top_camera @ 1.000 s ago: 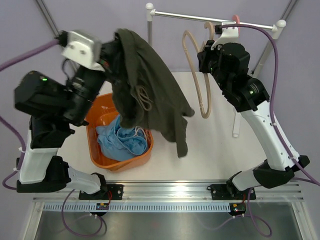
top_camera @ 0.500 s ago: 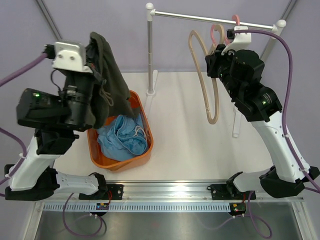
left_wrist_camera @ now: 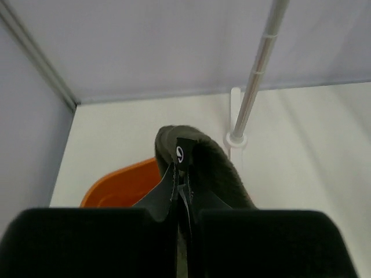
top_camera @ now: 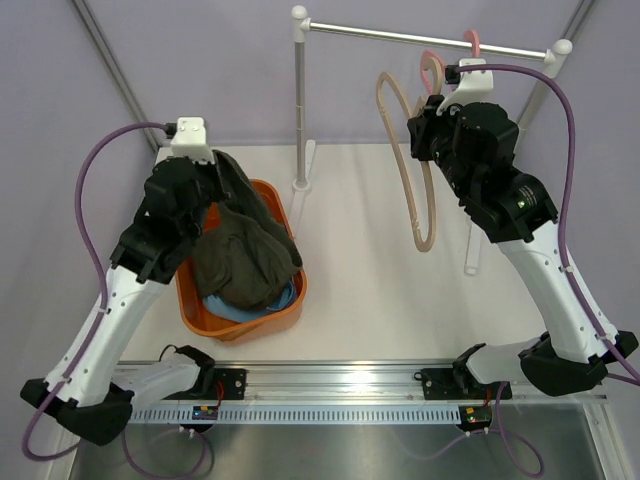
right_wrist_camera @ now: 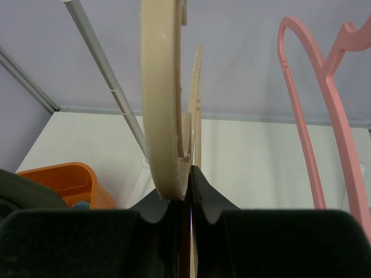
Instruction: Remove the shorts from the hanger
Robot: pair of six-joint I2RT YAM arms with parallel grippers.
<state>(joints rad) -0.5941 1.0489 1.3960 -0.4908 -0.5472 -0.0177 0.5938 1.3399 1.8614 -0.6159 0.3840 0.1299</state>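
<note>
Dark olive-green cloth shorts (top_camera: 240,255) lay slumped in the orange plastic basket (top_camera: 250,330), centre-left of frame, over the light blue shorts (top_camera: 228,306). Left gripper (left_wrist_camera: 183,182) pinched a fold; right gripper (right_wrist_camera: 189,179) clamped the beige plastic hanger (right_wrist_camera: 159,87). Soft, floppy, probably light, so I'd grab bunched fabric.

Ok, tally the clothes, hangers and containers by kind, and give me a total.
Shorts: 2, the dark olive-green shorts and the light blue shorts
Hangers: 2, the beige hanger and the pink hanger
Orange tub: 1
Total: 5
</note>
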